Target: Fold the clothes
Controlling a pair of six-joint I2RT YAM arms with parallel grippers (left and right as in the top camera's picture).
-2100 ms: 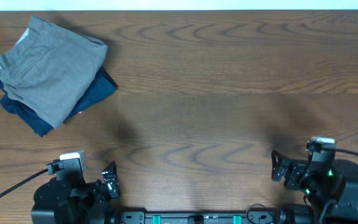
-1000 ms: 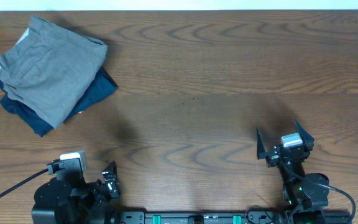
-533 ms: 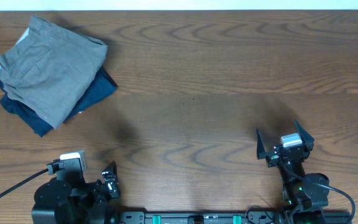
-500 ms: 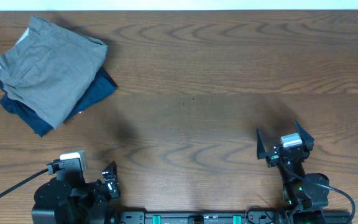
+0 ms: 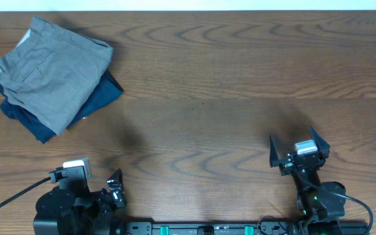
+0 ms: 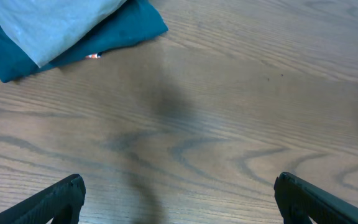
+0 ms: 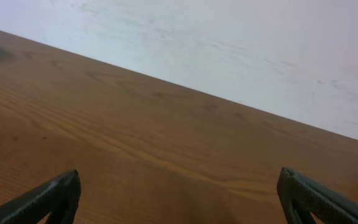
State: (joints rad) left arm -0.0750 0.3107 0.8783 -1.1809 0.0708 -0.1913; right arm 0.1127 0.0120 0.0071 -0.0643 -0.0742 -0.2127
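The clothes (image 5: 52,68), a grey-khaki folded garment with stitched seams, lie at the table's far left corner on top of a dark navy folded garment (image 5: 106,91). In the left wrist view the clothes (image 6: 55,22) show at the top left, far ahead of my fingers. My left gripper (image 5: 113,185) is open and empty at the near left edge; in its own view it is also open (image 6: 179,202). My right gripper (image 5: 295,145) is open and empty at the near right, and open in its wrist view (image 7: 179,199) over bare wood.
The navy garment (image 6: 126,31) has a small red tag (image 6: 92,56) at its near edge. The wooden table (image 5: 227,85) runs to a white wall (image 7: 229,43) at the far side. Both arm bases sit at the near edge.
Two seconds ago my right gripper was lower and nearer the right edge, turned sideways; it has swung left and now points up the table. Nothing has moved in the last second.
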